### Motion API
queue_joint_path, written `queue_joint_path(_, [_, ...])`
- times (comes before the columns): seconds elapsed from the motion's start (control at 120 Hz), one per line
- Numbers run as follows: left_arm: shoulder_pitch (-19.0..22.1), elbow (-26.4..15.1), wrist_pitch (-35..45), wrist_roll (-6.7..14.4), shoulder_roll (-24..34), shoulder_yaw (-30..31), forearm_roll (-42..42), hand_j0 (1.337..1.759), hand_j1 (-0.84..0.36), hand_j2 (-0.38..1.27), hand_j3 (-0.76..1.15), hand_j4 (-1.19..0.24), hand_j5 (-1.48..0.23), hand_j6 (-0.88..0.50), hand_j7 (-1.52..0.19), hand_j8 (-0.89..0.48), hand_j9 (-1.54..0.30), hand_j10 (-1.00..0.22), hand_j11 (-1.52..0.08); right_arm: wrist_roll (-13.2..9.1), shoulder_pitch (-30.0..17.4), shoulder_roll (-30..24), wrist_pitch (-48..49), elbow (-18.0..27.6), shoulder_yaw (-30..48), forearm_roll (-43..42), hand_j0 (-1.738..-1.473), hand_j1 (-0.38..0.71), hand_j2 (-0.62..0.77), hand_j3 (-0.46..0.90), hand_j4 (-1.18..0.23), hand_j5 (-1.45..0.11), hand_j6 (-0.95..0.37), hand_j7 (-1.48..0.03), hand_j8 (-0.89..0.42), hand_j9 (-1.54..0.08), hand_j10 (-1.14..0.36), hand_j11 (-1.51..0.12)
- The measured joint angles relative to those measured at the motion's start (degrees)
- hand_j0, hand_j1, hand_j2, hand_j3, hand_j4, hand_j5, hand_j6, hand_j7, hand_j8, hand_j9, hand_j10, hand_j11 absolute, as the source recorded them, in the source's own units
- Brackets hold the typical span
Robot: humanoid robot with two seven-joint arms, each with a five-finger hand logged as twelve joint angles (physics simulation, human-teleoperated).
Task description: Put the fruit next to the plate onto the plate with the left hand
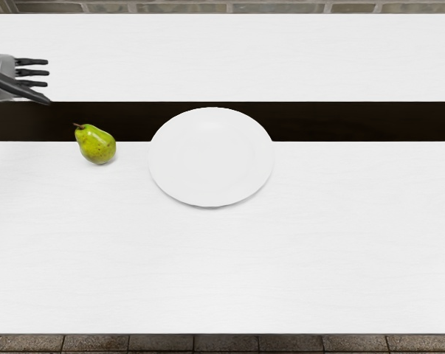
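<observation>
From where I stand, the green pear (96, 144) lies on the white counter (222, 265), just left of the white plate (210, 156) and apart from it, with a strip of bare counter between the two. It lies tilted, its narrow end and short brown stem (78, 126) pointing up and to the left, and its rounder bottom turned toward the plate. The plate is round and sits near the middle of the counter; its far rim reaches over a dark band (355, 121) that runs straight across from one side to the other. The left hand (15, 80) comes in at the left edge, beyond that band and farther back than the pear, well apart from the fruit. Its dark fingers (32, 73) are stretched out straight and slightly spread, pointing to the right, and they hold nothing. A strip of brick wall (207, 7) shows along the far edge of the counter and stone floor tiles (222, 344) along the near edge.
</observation>
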Motion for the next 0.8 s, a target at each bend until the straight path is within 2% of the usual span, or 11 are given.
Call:
queue_joint_path(0.267, [0.17, 0.1, 0.0, 0.47, 0.53, 0.1, 0.16, 1.658, 0.35, 0.0, 0.0, 0.0, 0.0, 0.0, 0.0, 0.0, 0.0, 0.0, 0.0, 0.0, -0.15, 0.0, 0.0, -0.02, 0.13, 0.06, -1.658, -0.35, 0.0, 0.0, 0.0, 0.0, 0.0, 0.0, 0.0, 0.0, 0.0, 0.0])
queue_joint_path(0.642, [-0.17, 0.25, 0.0, 0.97, 0.34, -0.22, 5.72, 1.658, 0.35, 0.0, 0.0, 0.0, 0.0, 0.0, 0.0, 0.0, 0.0, 0.0, 0.0, 0.0, -0.22, 0.0, 0.0, -0.02, 0.15, 0.09, -1.658, -0.35, 0.0, 0.0, 0.0, 0.0, 0.0, 0.0, 0.0, 0.0, 0.0, 0.0])
queue_joint_path(0.725, [0.01, -0.08, 0.0, -0.64, 0.35, -0.29, 6.83, 1.658, 0.35, 0.0, 0.0, 0.0, 0.0, 0.0, 0.0, 0.0, 0.0, 0.0, 0.0, 0.0, -0.21, 0.0, 0.0, -0.02, 0.15, 0.09, -1.658, -0.35, 0.0, 0.0, 0.0, 0.0, 0.0, 0.0, 0.0, 0.0, 0.0, 0.0])
queue_joint_path(0.8, [0.06, -1.73, 0.0, -4.2, 0.5, -0.29, 9.28, 1.658, 0.35, 0.0, 0.0, 0.0, 0.0, 0.0, 0.0, 0.0, 0.0, 0.0, 0.0, 0.0, -0.22, 0.0, 0.0, -0.02, 0.15, 0.1, -1.658, -0.35, 0.0, 0.0, 0.0, 0.0, 0.0, 0.0, 0.0, 0.0, 0.0, 0.0])
